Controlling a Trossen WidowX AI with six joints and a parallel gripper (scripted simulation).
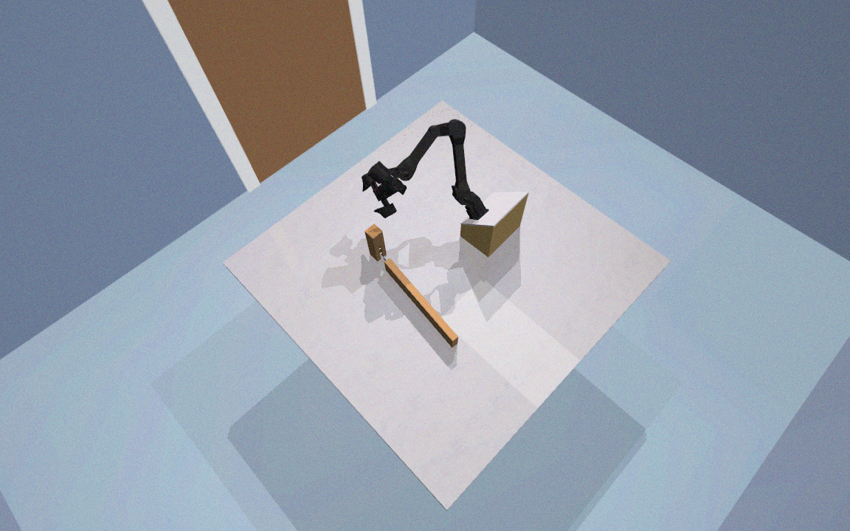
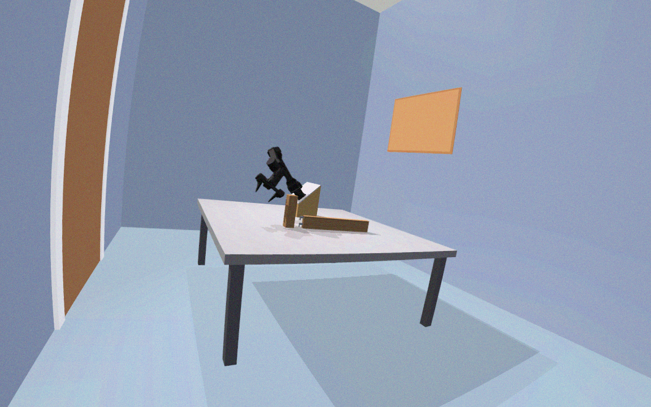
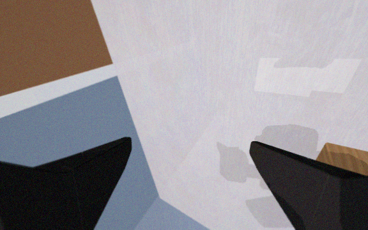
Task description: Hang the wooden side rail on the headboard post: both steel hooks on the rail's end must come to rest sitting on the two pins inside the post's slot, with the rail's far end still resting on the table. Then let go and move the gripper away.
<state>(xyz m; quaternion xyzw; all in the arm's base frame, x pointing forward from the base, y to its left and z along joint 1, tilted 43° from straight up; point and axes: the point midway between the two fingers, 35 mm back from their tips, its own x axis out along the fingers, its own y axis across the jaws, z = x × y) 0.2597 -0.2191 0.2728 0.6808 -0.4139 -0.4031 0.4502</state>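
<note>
The wooden side rail (image 1: 421, 302) (image 2: 335, 224) lies along the table, its near end facing the post. The steel hooks (image 2: 300, 221) stick out from that end, outside the slot, with a small gap to the post in the exterior view. The headboard post (image 1: 372, 241) (image 2: 290, 211) stands upright; a wooden top at the lower right of the wrist view (image 3: 347, 156) looks like the post's. The slot (image 1: 381, 251) faces the rail; its pins are too small to tell apart. My gripper (image 1: 370, 200) (image 2: 263, 195) (image 3: 191, 145) is open and empty, above the table beside the post, clear of post and rail.
A wedge-shaped block (image 1: 508, 228) (image 2: 309, 204) with a white sloping top stands at the arm's base, on the same table (image 1: 415, 409) (image 2: 247, 243) (image 3: 184, 61). The arm arches up from the block and down towards the post. The table's edge shows left of centre in the wrist view.
</note>
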